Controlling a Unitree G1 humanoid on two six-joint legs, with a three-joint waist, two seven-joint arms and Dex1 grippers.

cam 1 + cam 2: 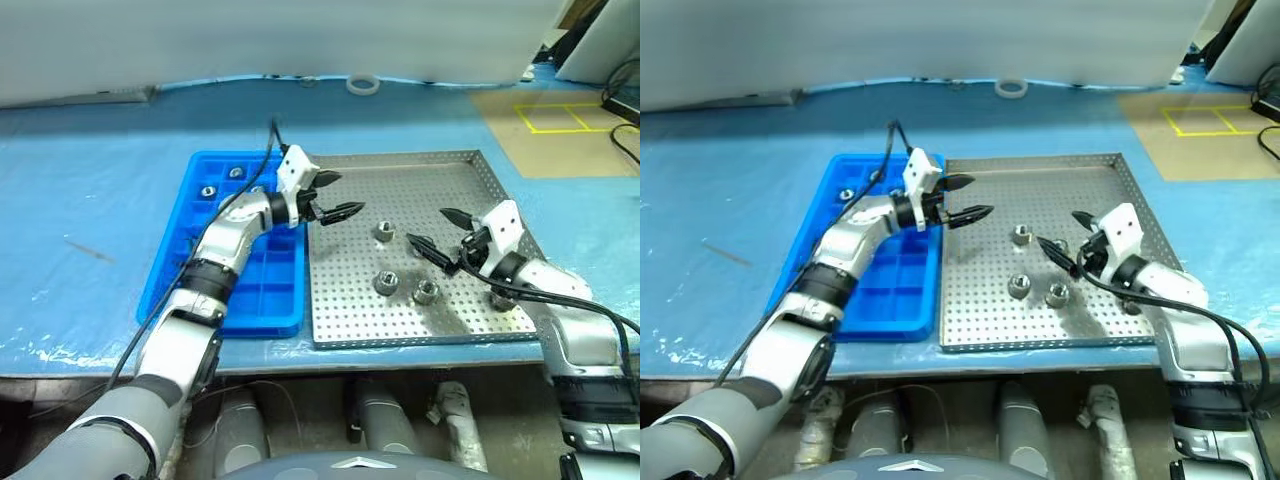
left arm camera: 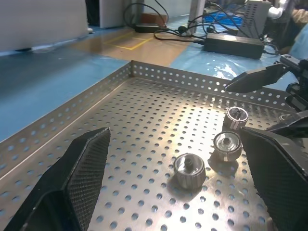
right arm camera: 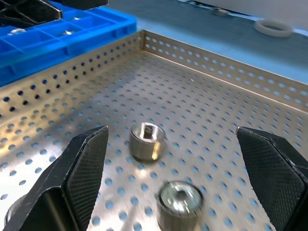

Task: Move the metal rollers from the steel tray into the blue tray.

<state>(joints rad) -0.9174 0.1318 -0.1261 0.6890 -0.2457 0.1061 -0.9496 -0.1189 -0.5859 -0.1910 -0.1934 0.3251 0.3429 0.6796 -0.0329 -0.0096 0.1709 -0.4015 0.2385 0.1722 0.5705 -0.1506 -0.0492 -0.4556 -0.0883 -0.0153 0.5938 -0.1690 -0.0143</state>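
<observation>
Metal rollers: five show on the steel tray (image 1: pixel 400 170) floor, two nearest the front rim at (image 1: pixel 386 283) and (image 1: pixel 426 292), one further back at (image 1: pixel 383 232), one partly hidden behind the right gripper's fingers, and one partly hidden under its wrist; at least three more already sit in far compartments of the blue tray (image 1: pixel 165 270), one at (image 1: pixel 208 191).
Right gripper (image 1: pixel 432 232): jaws spread wide, holding nothing, poised over the right-hand part of the steel tray, just beside the rollers.
Left gripper (image 1: pixel 332 196): also spread wide and empty, hanging over the steel tray's left edge, close to the blue tray.
Risk, crowding: both grippers point toward the same small cluster, so their fingertips could knock together if both go in at once.
Risk, rolling: the front pair lie close together (round pieces on a smooth perforated floor), so a finger coming down off-centre would likely nudge one away or pinch two.
Risk, drop: a short, smooth cylinder gripped near its rim may slip out on the way to the blue tray.
Right wrist view: shows the square-looking bore of one roller, possibly a hex; the head views cannot settle it.
Left wrist view: shows power bricks and cables beyond the tray.
Far: a white tape ring (image 1: pixel 363 84) lies well behind both trays.
</observation>
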